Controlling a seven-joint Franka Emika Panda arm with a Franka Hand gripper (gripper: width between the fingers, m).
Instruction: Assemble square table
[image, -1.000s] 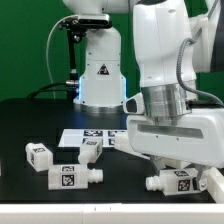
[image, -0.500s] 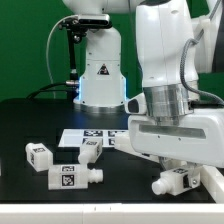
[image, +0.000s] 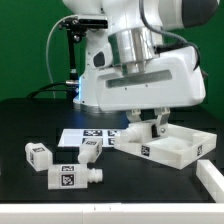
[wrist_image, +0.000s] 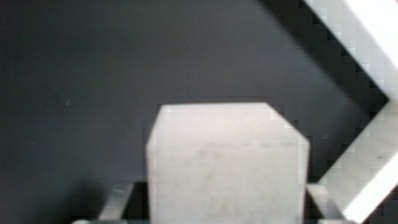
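Half a second ago the arm was crouched low at the four o'clock side of the exterior view, with a leg lying on the tabletop (image: 30, 115) beneath it. Now the arm has risen and swung toward the centre. That spot is bare of the leg, and the square panel (image: 170, 147), which the arm hid before, is mostly in view.

The hand (image: 157, 120) is closed to a narrow gap on one leg (wrist_image: 217, 160). The wrist view shows the white block clamped between the two fingers (wrist_image: 118, 206).

In the exterior view the leg hangs at the panel's ten o'clock edge; I cannot tell whether they touch.

The panel lies flat at four o'clock, rim upward. Three loose legs (image: 76, 178) lie at seven to eight o'clock, just in front of the marker board (image: 95, 135).
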